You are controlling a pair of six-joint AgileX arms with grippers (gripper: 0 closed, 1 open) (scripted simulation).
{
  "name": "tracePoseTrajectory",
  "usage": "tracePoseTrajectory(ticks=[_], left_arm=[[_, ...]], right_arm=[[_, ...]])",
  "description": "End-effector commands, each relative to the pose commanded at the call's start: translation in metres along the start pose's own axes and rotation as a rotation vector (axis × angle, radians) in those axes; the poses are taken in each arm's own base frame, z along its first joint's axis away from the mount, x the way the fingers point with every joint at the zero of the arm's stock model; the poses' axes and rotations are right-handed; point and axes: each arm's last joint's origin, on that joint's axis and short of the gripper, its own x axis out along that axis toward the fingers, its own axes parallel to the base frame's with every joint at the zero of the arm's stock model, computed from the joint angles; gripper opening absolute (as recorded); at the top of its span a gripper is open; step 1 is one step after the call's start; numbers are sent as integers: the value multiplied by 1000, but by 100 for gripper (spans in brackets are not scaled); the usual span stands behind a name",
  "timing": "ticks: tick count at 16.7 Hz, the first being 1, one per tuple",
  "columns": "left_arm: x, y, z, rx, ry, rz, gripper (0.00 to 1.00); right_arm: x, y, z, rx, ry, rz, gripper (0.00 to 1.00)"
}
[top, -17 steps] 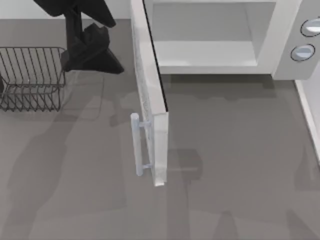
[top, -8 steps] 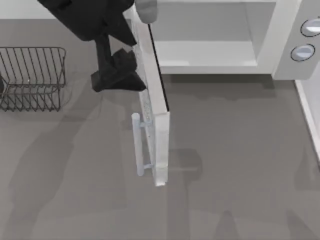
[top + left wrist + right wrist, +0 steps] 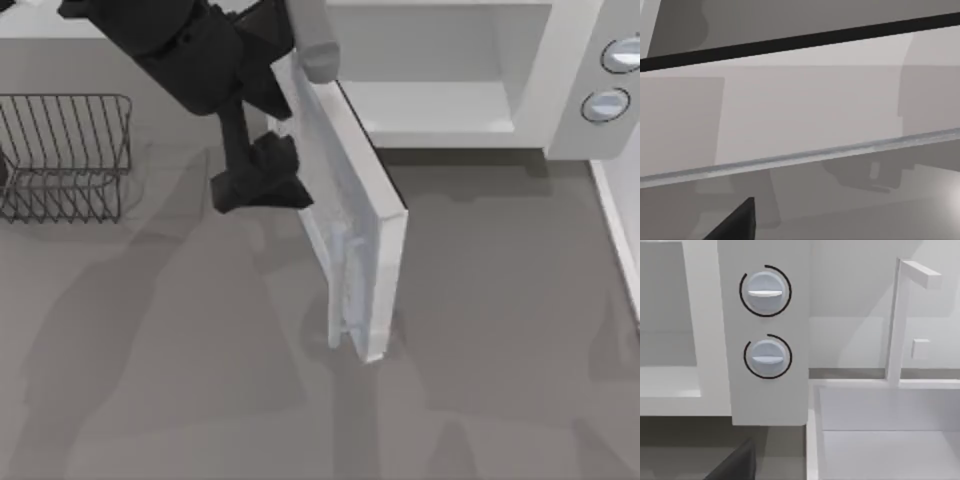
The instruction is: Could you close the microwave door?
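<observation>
Pushing microwave door (image 3: 352,210) further shut w/ left claw (image 3: 262,187)

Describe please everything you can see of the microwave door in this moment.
The microwave door is a flat white panel with a translucent window and a pale bar handle on its outer face. It stands upright, hinged at the microwave cavity's left edge, partly open, its free edge angled out toward the table's front. The left gripper presses against its outer face near the hinge side. Nothing else touches it.
</observation>
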Motion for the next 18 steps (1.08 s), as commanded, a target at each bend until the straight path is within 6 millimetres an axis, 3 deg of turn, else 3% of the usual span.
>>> tracePoseTrajectory(ticks=[13, 18], left_arm=[[0, 0, 0, 0, 0, 0, 2], [0, 0, 0, 0, 0, 0, 0]], right_arm=[[0, 0, 0, 0, 0, 0, 100], [0, 0, 0, 0, 0, 0, 100]])
